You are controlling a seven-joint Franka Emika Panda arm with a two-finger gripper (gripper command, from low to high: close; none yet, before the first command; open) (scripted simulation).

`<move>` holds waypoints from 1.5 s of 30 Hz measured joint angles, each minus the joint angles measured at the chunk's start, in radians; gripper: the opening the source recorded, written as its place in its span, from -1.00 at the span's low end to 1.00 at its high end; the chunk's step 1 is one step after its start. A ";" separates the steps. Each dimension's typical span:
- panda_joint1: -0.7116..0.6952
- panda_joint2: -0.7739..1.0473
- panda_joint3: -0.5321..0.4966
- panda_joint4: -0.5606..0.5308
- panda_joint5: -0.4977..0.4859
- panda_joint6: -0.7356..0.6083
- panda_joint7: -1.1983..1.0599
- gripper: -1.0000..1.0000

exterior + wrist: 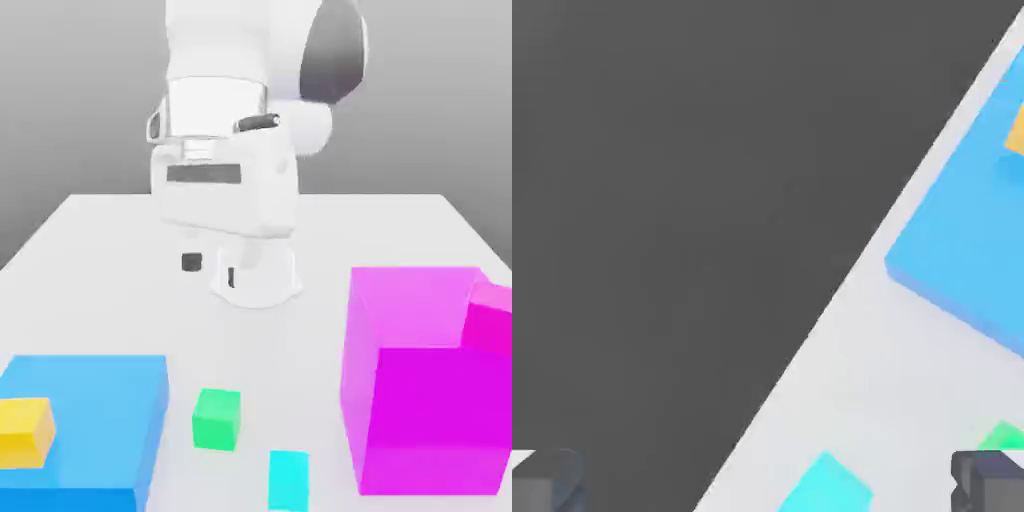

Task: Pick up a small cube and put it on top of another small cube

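While the open, empty gripper (212, 270) is hovering beyond the green cube (216, 419), grasping and stacking are remaining.

End effector (211, 270) open, apparently empty

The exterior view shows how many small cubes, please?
4: yellow cube on the blue block, green cube and cyan cube on the table, pink cube on the magenta block.
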 joint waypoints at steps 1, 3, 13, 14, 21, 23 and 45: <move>-0.010 0.023 0.007 -0.014 -0.004 0.015 0.046 0.00; -0.032 0.070 0.023 -0.042 -0.013 0.045 0.140 0.00; -0.086 0.321 0.016 -0.159 -0.151 0.208 0.629 0.00; -0.075 0.355 -0.001 -0.156 -0.179 0.235 0.656 0.00; 0.025 0.527 -0.124 -0.127 -0.281 0.374 0.740 -1.00; 0.025 0.527 -0.124 -0.127 -0.281 0.376 0.740 -1.00; 0.164 0.401 -0.012 0.119 -0.160 0.003 1.088 -1.00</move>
